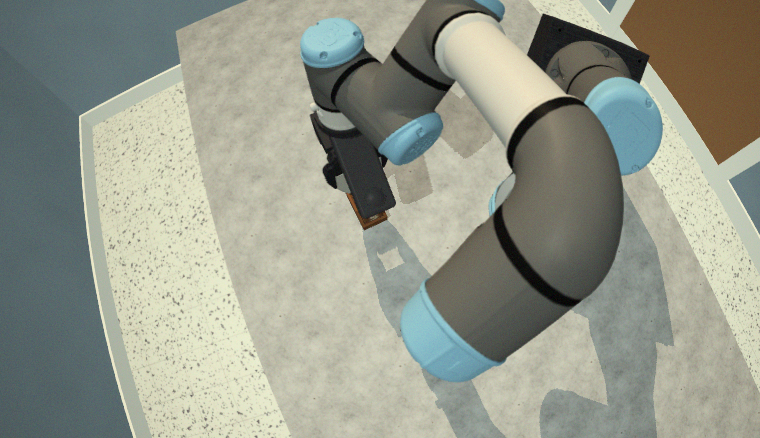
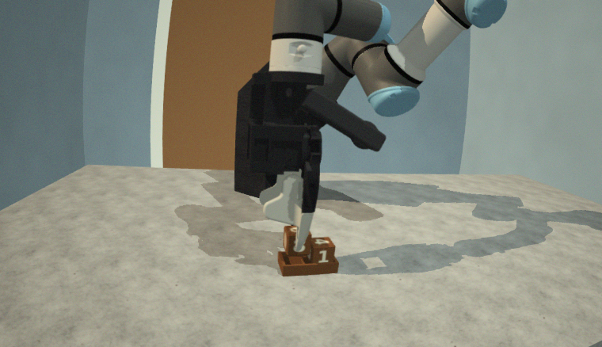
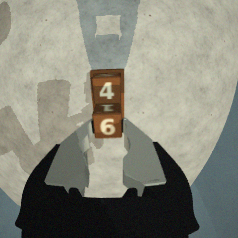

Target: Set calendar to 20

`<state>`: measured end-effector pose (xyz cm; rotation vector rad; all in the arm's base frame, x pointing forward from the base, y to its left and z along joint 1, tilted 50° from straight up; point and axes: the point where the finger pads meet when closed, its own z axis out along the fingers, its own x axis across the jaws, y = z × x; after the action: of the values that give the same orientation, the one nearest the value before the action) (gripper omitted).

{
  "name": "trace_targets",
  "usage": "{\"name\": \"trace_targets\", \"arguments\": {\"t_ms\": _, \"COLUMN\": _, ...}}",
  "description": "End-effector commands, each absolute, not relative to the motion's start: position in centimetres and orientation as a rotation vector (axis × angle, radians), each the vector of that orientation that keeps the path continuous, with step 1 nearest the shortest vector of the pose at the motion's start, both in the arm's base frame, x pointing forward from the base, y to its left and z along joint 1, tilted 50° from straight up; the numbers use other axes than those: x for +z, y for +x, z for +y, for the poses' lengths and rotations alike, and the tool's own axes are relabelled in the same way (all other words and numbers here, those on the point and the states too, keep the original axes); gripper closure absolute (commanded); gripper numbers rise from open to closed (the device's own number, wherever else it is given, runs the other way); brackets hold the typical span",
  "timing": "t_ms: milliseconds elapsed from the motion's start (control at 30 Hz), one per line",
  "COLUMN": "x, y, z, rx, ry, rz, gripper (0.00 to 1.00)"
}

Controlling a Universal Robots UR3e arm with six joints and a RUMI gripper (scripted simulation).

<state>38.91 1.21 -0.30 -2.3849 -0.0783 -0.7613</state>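
A brown wooden tray (image 2: 307,266) sits on the grey table top. The right cube (image 2: 322,249) sits flat in it, with 1 on its front and 4 on top. In the wrist view this cube (image 3: 106,91) lies at the far end of the tray. My gripper (image 2: 301,247) is shut on the left cube (image 2: 293,238), which stands a little higher than the other cube. In the wrist view this cube (image 3: 107,126) shows 6 on top, between my fingertips. Its front face is hidden by a finger. In the overhead view only a corner of the tray (image 1: 374,221) shows under my wrist.
The arm's elbow and upper links (image 1: 538,186) hang over the right half of the table. The arm's black base plate (image 1: 588,54) is at the far right edge. A speckled floor surrounds the table.
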Motion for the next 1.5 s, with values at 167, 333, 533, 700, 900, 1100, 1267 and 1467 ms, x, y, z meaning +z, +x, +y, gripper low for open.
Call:
{"name": "trace_targets", "arguments": {"t_ms": 167, "x": 1.6, "y": 37.5, "z": -0.5, "rx": -0.762, "ry": -2.385, "rz": -0.079, "gripper": 0.89}}
{"name": "trace_targets", "arguments": {"t_ms": 333, "x": 2.6, "y": 36.7, "z": -1.5, "rx": -0.762, "ry": -2.385, "rz": -0.079, "gripper": 0.89}}
{"name": "trace_targets", "arguments": {"t_ms": 533, "x": 3.3, "y": 36.0, "z": -2.2, "rx": -0.762, "ry": -2.385, "rz": -0.079, "gripper": 0.89}}
{"name": "trace_targets", "arguments": {"t_ms": 700, "x": 4.1, "y": 35.4, "z": -2.9, "rx": -0.762, "ry": -2.385, "rz": -0.079, "gripper": 0.89}}
{"name": "trace_targets", "arguments": {"t_ms": 900, "x": 4.7, "y": 35.0, "z": -3.4, "rx": -0.762, "ry": -2.385, "rz": -0.079, "gripper": 0.89}}
{"name": "trace_targets", "arguments": {"t_ms": 1100, "x": 4.8, "y": 34.9, "z": -3.5, "rx": -0.762, "ry": -2.385, "rz": -0.079, "gripper": 0.89}}
{"name": "trace_targets", "arguments": {"t_ms": 1267, "x": 4.8, "y": 34.9, "z": -3.5, "rx": -0.762, "ry": -2.385, "rz": -0.079, "gripper": 0.89}}
{"name": "trace_targets", "arguments": {"t_ms": 1467, "x": 4.8, "y": 34.9, "z": -3.5, "rx": -0.762, "ry": -2.385, "rz": -0.079, "gripper": 0.89}}
